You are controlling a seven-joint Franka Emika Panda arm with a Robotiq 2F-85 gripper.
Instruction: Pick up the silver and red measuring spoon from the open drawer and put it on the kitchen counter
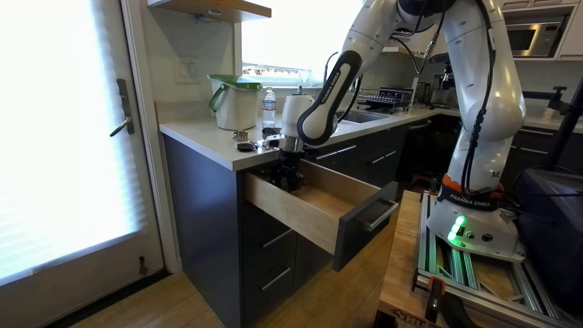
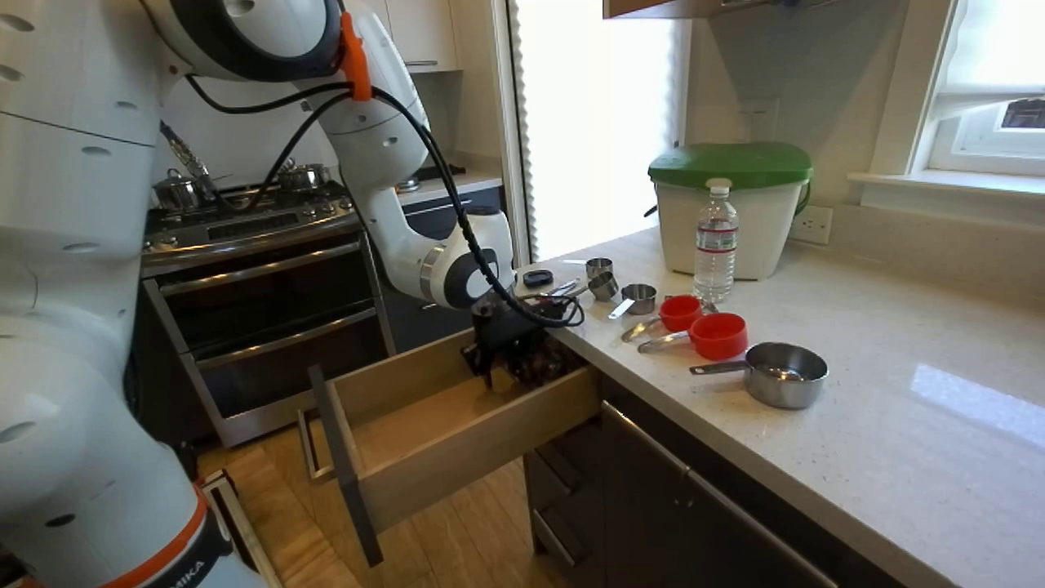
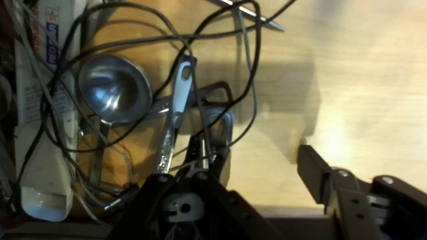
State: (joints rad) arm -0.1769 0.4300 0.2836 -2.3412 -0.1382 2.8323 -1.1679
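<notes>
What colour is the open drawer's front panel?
The front panel is dark grey, clearest in an exterior view.

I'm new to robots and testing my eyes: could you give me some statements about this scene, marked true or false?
1. The black two-fingered gripper reaches into the pale-wood, dark-fronted drawer. True.
2. The gripper is shut. False: it is open.
3. A clear plastic bottle is on the pale stone counter. True.
4. The bottle lies on its side. False: it stands upright.
5. A white plastic bucket on the counter has a green lid. True.
</notes>
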